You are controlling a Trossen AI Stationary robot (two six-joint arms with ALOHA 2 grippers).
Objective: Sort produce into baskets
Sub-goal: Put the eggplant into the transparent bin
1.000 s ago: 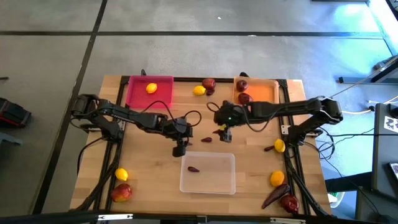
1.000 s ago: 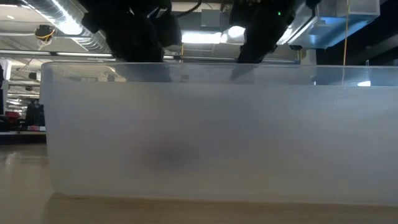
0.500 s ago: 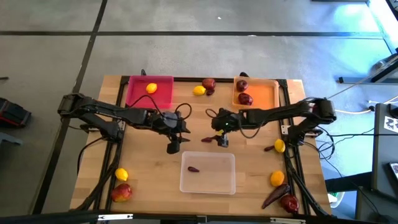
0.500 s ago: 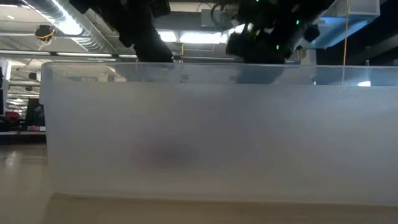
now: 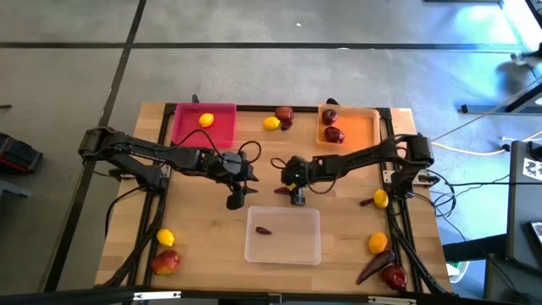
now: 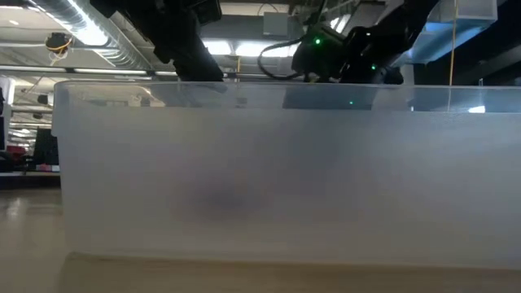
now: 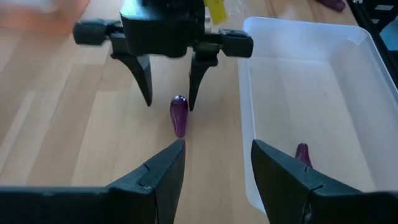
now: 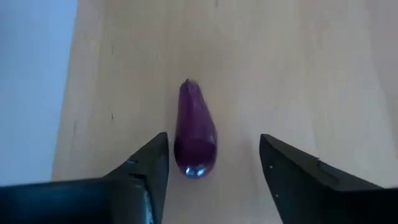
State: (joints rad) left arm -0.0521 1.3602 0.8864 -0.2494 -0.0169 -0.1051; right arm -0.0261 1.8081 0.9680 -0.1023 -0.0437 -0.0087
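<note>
- The right pincer [image 5: 297, 198] hangs low over the bench [image 5: 203, 246], fingers parted and set astride a small purple pod [image 8: 196, 127], not yet touching it; it grips nothing.
- The pod lies flat on bare wood just beside the clear tray [image 5: 284, 235], between that tray and the right arm; in the left wrist view it shows close against one of the right fingers [image 7: 196, 78].
- The left pincer [image 5: 236, 202] waits nearby, fingers apart and empty, aimed toward the same pod.
- One pod [image 5: 263, 230] already lies in the clear tray; lemons and red fruits sit in the pink tray [image 5: 222, 127] and orange tray [image 5: 366, 127], with more loose around the bench edges.
- The pod looks small, light and glossy, so probably hard and slippery; its tapered shape could let it squirt out lengthways.
- Best hold, as a judgement: across the thick middle, fingers square to its long axis, closing gently near the wood.
</note>
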